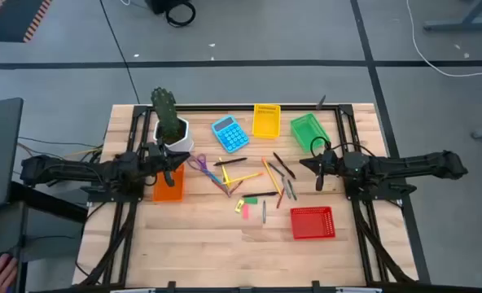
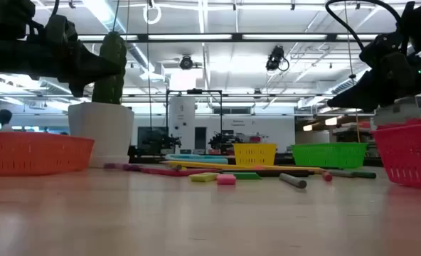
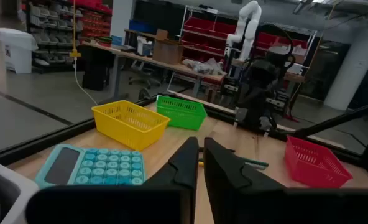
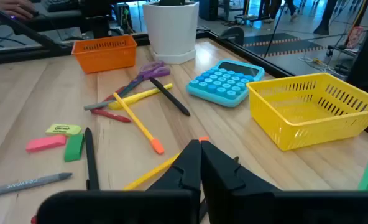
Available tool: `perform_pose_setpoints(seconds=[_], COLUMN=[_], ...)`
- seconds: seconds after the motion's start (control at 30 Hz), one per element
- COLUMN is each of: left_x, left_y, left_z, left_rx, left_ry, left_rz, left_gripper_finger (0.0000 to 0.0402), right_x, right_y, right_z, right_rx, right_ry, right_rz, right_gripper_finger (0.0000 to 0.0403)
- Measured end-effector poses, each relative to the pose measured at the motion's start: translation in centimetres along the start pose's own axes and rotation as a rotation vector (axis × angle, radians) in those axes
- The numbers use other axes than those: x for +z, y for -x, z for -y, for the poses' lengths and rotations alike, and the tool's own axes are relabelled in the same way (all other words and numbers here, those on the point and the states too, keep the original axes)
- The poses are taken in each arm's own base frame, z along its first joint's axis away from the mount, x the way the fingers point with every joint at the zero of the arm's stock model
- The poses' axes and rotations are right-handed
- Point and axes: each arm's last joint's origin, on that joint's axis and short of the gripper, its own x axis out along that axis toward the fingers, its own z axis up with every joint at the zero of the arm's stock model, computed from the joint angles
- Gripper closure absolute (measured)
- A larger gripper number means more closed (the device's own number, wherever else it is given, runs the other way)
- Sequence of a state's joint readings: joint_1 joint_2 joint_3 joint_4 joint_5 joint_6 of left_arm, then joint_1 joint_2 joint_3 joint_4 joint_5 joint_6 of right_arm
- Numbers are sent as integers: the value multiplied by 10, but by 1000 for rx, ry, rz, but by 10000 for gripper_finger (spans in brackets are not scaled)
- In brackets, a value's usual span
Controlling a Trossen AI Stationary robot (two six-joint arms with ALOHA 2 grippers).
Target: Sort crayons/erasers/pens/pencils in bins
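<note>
Two matte black, boxy-jointed arms flank the pale wooden slatted table (image 1: 200, 244). Each ends in a black two-fingered gripper, the left gripper (image 3: 201, 163) and right gripper (image 4: 201, 163) having wedge-shaped fingers. A black cable loops over the right arm's wrist.

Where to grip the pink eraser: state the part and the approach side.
Pinch the pink eraser across its long sides at mid-length, coming straight down. It lies flat on the table, so a side approach probably gets no hold, and the green eraser crowds one end.
</note>
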State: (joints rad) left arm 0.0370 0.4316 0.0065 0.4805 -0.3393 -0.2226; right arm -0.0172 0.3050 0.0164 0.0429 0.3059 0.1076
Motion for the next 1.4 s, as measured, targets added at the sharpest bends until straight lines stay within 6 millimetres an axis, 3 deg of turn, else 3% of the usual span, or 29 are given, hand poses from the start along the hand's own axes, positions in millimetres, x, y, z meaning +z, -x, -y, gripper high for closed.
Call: perform_pose_setpoints(seconds=[1.4], left_x=[0], left_y=[0], left_z=[0], left_rx=[0], left_ry=[0], left_rz=[0], left_gripper_finger=[366], right_x=[0], right_y=[0], right_z=[0], right_rx=[0], right_ry=[0], right_rz=[0], right_gripper_finger=[389])
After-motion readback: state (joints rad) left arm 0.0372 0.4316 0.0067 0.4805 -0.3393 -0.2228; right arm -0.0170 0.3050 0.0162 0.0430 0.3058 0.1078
